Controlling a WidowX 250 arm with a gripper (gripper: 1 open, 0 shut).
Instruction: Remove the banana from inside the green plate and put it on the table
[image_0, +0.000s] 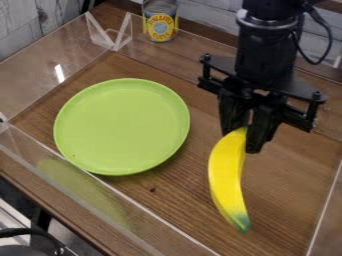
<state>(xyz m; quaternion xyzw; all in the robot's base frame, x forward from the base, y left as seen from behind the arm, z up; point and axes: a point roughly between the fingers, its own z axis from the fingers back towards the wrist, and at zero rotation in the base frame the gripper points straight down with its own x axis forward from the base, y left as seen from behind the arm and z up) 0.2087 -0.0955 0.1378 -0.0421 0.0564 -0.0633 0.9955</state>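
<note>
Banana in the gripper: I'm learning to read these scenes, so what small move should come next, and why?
Probably open the gripper gently to let the banana go. The jaws are shut on its upper end, and it already hangs beside the green plate, over the table. I can't tell whether it touches the wood, so a slight lowering may be needed first.

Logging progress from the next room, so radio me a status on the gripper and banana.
Gripper shut on banana. Banana off green plate, out over the table. Nothing seen in the way.
</note>
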